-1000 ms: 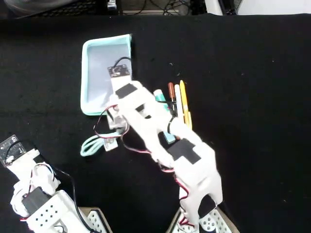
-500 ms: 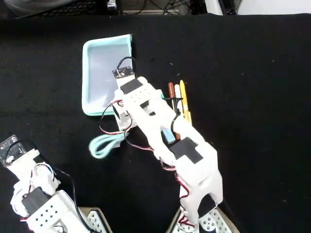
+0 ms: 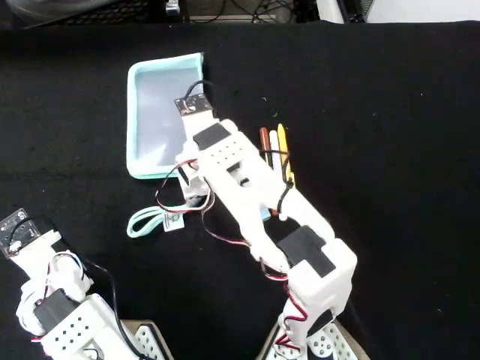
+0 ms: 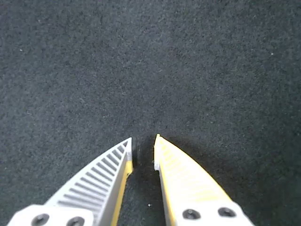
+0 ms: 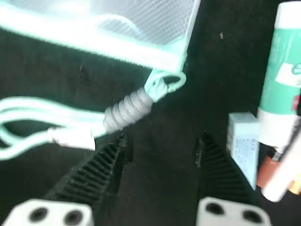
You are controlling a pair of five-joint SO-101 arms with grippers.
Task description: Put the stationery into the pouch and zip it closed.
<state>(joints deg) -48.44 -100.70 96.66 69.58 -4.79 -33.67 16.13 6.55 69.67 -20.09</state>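
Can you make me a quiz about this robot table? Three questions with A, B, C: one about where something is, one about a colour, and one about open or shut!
1. Where does the pouch lie?
A) flat on the black table
B) on top of the pens
C) in a robot's jaws

2. What colour is the pouch?
A) red
B) yellow
C) light teal

3. How do the jaws of the right gripper stand?
A) shut on a pen
B) open, holding nothing
C) shut on the pouch

Answers:
1 A: the high view shows it lying flat on the table.
2 C: its edging and mesh are pale teal.
3 B: in the right wrist view the jaws stand apart with bare table between them.
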